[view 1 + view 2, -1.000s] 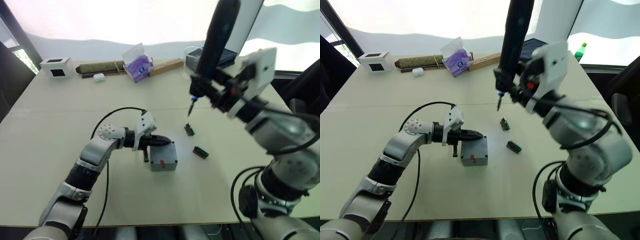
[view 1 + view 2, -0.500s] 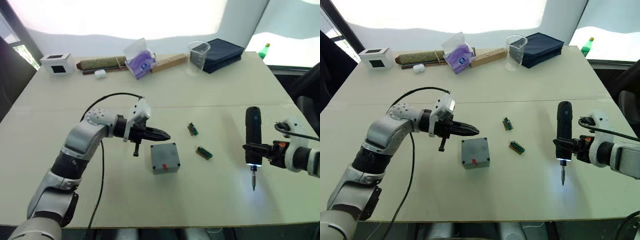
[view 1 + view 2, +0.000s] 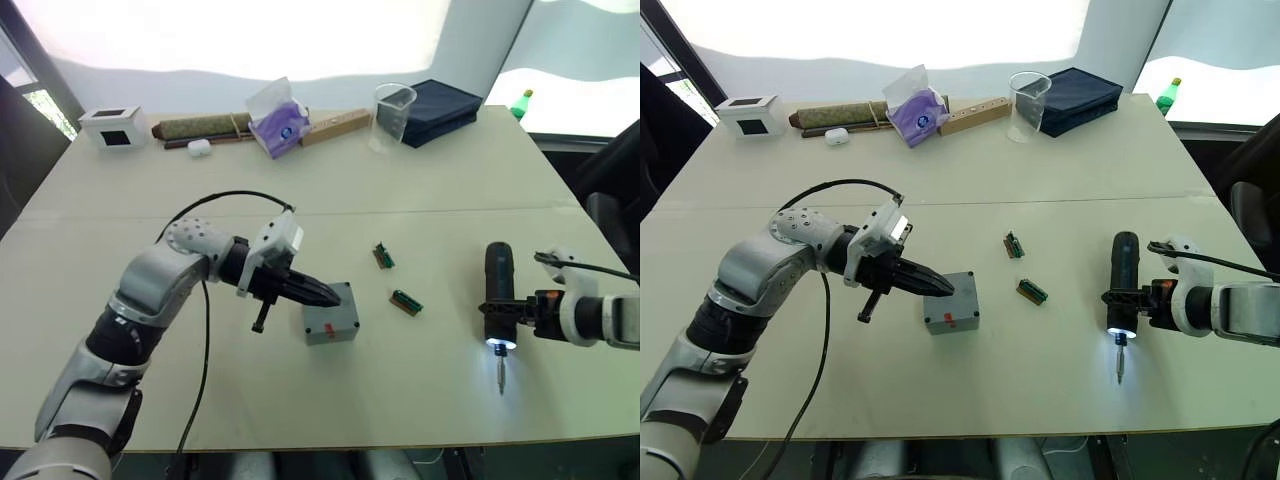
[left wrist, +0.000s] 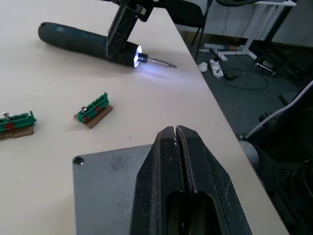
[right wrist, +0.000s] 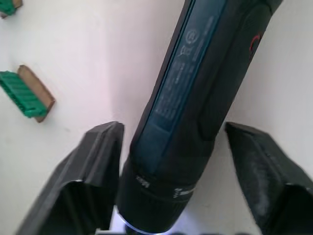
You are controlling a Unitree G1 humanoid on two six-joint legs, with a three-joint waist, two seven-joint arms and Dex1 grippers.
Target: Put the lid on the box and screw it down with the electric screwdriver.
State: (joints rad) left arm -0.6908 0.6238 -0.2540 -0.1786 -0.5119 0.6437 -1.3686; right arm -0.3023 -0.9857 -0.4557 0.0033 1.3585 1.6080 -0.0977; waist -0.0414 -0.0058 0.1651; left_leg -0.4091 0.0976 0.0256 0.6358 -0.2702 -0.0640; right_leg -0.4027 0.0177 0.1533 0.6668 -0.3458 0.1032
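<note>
The grey box (image 3: 330, 318), with a red mark on its near side, sits mid-table. The lid (image 4: 105, 188) lies flat on top of it, with a screw hole at one corner. My left gripper (image 3: 336, 297) is shut, its tips over the lid's near-left part, not touching it. The electric screwdriver (image 3: 497, 295) lies on the table at the right, its bit towards me and its tip light on. My right gripper (image 5: 178, 188) is open, one finger (image 5: 90, 176) on each side of the black barrel.
Two small green terminal blocks (image 3: 383, 256) (image 3: 404, 301) lie between the box and the screwdriver. Along the far edge stand a white box (image 3: 108, 125), a tissue pack (image 3: 277, 125), a clear beaker (image 3: 393, 105) and a navy case (image 3: 440, 100). The table's near edge is close to the screwdriver.
The right arm swung the screwdriver down from high over the table to the tabletop at the right. My left gripper rose a little and stays higher above the box's lid.
</note>
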